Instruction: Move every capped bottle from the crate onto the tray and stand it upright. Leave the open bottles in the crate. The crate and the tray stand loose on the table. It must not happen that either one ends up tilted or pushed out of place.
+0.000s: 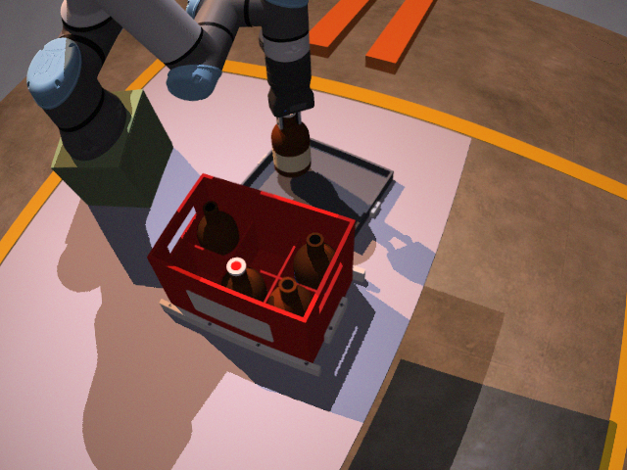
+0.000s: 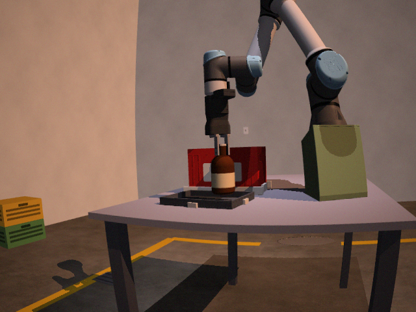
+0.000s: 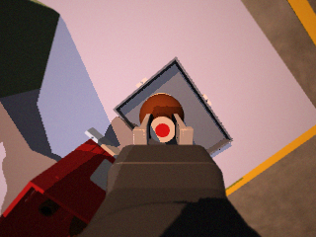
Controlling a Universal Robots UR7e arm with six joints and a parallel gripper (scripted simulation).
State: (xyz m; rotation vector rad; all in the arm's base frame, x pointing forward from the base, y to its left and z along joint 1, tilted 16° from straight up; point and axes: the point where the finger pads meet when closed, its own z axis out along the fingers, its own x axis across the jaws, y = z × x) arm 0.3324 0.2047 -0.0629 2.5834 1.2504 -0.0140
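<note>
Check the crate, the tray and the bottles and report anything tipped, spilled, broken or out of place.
Nothing stands out. The pincer holds a capped bottle upright by the neck over the tray. In the crate, one capped bottle and three open bottles stand upright in their compartments. No spill or damage shows.
</note>
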